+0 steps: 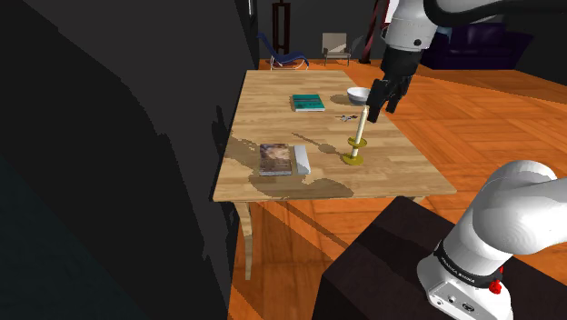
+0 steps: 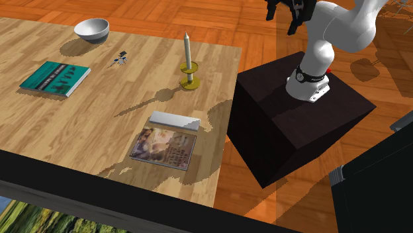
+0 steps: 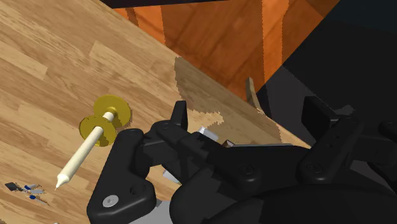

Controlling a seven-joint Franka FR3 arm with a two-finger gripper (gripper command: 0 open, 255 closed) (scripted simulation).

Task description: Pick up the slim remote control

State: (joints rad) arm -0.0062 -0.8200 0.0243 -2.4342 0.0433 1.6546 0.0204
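The big wooden table [image 1: 273, 100] fills the middle of the shoulder view. My white arm [image 1: 413, 27] hangs at the upper right. Its black gripper [image 1: 382, 107] is spread wide and holds nothing. Lower down, left of middle, lies a magazine [image 1: 275, 158]. The slim pale remote [image 1: 301, 161] lies just beside it. I think the whole job is left: reach, grip, lift.

1. Remote [image 2: 175, 120] is seen lying flat on table [image 2: 99, 112], just beside magazine [image 2: 163, 147], on its candle [image 2: 188, 56] side.
2. Candle is noted upright in holder [image 2: 189, 81].
3. Bowl [image 2: 91, 30], keys [image 2: 121, 59] and book [image 2: 55, 78] are found spread apart beyond.
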